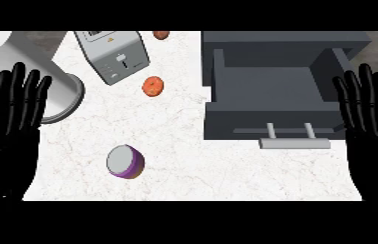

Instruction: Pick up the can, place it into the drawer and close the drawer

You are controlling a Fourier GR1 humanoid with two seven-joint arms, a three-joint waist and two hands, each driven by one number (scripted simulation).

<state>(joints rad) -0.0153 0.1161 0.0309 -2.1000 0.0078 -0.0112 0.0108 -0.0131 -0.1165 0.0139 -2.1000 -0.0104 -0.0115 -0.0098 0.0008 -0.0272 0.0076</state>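
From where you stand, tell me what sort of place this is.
Most likely a kitchen counter. A toaster stands on the pale marble-like top, a grey drawer is pulled open at the right, and a purple can sits on the counter, with small orange-brown food items near the toaster.

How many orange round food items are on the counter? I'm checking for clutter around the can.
2. One orange item lies just right of the toaster, up-counter from the can. A second sits at the counter's far edge, partly cut off. Others may be out of view.
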